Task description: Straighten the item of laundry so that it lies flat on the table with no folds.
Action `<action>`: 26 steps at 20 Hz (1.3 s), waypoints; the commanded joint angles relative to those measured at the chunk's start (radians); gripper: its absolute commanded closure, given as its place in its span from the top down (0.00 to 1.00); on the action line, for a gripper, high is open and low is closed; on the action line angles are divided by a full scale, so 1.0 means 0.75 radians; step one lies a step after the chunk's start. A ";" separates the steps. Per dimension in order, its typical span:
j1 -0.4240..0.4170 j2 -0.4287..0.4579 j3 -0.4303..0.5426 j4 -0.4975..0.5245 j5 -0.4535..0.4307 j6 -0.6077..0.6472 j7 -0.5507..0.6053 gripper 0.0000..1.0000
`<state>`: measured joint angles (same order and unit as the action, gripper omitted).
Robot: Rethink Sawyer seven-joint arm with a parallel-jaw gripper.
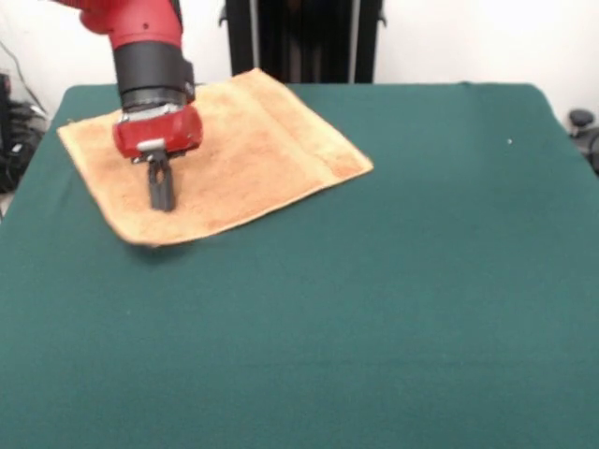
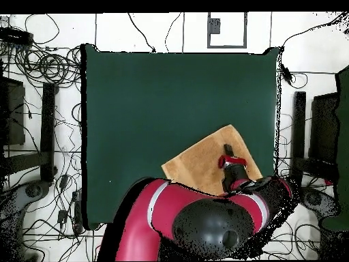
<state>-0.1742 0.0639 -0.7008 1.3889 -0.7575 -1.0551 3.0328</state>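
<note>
The orange-tan towel (image 1: 239,154) lies spread out on the far left part of the green table (image 1: 374,309). It is turned at an angle, and a woven band runs near its right end. Its near corner is slightly raised and casts a shadow. My gripper (image 1: 162,201) points down at a slant over the towel's left half, with its dark fingers together and the tips at or just above the cloth. In the overhead view the towel (image 2: 201,162) is at the table's lower right. There the gripper (image 2: 228,150) is over it, and my arm hides the towel's lower part.
The towel's left corner reaches the table's left edge (image 1: 58,131). The black pedestal (image 1: 299,37) stands behind the far edge. Cables and stands (image 2: 48,68) surround the table (image 2: 170,95) in the overhead view.
</note>
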 commanded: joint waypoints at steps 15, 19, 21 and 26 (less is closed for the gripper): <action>-0.052 0.165 0.464 -0.484 0.279 0.948 0.051 0.00; -0.180 0.001 0.758 -0.410 -0.050 1.256 -0.002 0.00; -0.198 -0.026 0.788 -0.381 -0.065 1.281 -0.045 0.00; -0.163 -0.122 0.750 -0.271 -0.080 1.313 -0.120 0.00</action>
<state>-0.2840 -0.0630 -0.4131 1.0999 -0.7306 -0.4323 3.0328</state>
